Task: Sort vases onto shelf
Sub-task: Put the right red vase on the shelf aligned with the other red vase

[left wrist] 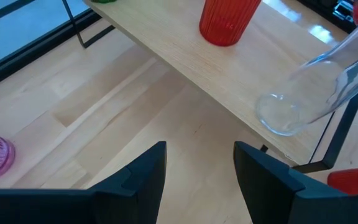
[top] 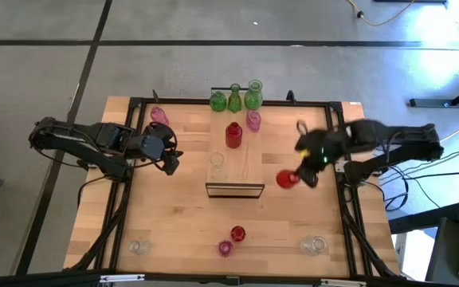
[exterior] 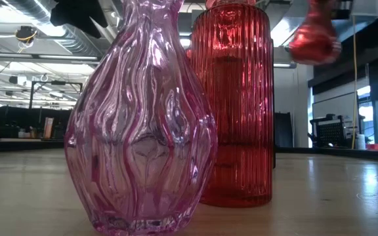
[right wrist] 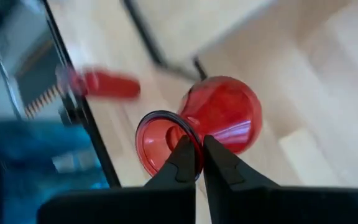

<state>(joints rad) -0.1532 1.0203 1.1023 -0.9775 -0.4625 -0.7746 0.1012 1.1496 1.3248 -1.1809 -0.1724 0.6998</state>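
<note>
Vases are partly sorted, and the round red vase (top: 286, 178), pinched at its rim by the clenched right gripper (top: 306, 172), hangs just right of the shelf (top: 235, 163), nearer than the idle, parted left gripper (top: 168, 153).

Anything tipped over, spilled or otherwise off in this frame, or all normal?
Nothing spilled or broken. The one odd sight is the red vase, hanging in the air right of the shelf, because the right gripper pinches its rim. The left gripper is open and empty over the table. Vases on the shelf look upright.
</note>
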